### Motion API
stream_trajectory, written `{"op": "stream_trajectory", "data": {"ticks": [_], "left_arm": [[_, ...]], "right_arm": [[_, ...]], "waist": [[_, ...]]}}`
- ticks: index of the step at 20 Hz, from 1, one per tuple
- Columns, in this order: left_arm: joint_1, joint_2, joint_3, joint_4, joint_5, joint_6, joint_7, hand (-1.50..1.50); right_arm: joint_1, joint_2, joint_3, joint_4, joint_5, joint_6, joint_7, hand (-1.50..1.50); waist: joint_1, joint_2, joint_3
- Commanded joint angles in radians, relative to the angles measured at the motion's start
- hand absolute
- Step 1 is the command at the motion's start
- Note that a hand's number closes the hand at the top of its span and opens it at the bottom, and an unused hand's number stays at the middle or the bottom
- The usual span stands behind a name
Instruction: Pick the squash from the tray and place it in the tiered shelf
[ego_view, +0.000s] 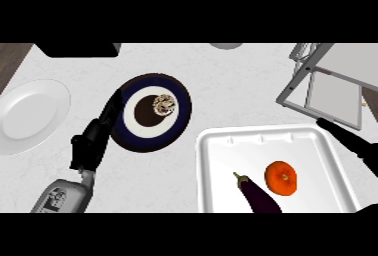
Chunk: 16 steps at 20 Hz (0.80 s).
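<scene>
**Spotter:** Run me across it, left to right. How far along are we?

**Operator:** At far left I see a white plate (33, 115) on the tabletop (236, 75). Next, my left hand (92, 145), fingers straight and relaxed, holding nothing, lying just beside a dark plate (151, 112) with a small food item (164, 105) on it.

**Spotter:** And the squash?

**Operator:** The squash (281, 177) sits in the white tray (221, 165), beside an eggplant (258, 196). Nothing touches it. The tiered shelf (325, 85) stands just beyond the tray, nothing visible on it.

**Spotter:** Right hand?

**Operator:** My right hand (347, 140) shows at the tray's right rim, fingers extended, nothing held. I judge the task barely begun: grasp, lift and placing all remain.
</scene>
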Motion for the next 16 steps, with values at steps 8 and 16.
{"op": "stream_trajectory", "data": {"ticks": [8, 16], "left_arm": [[-0.041, -0.043, 0.084, 0.105, -0.039, -0.080, -0.053, 0.00], [0.047, -0.083, 0.085, -0.006, -0.096, -0.086, -0.035, 0.00]], "right_arm": [[0.010, 0.208, 0.042, -0.143, 0.200, 0.048, 0.157, -1.50], [0.043, 0.309, 0.006, -0.098, 0.297, 0.135, 0.092, -1.50]], "waist": [[0.003, 0.002, 0.001], [0.005, 0.001, 0.001]]}}
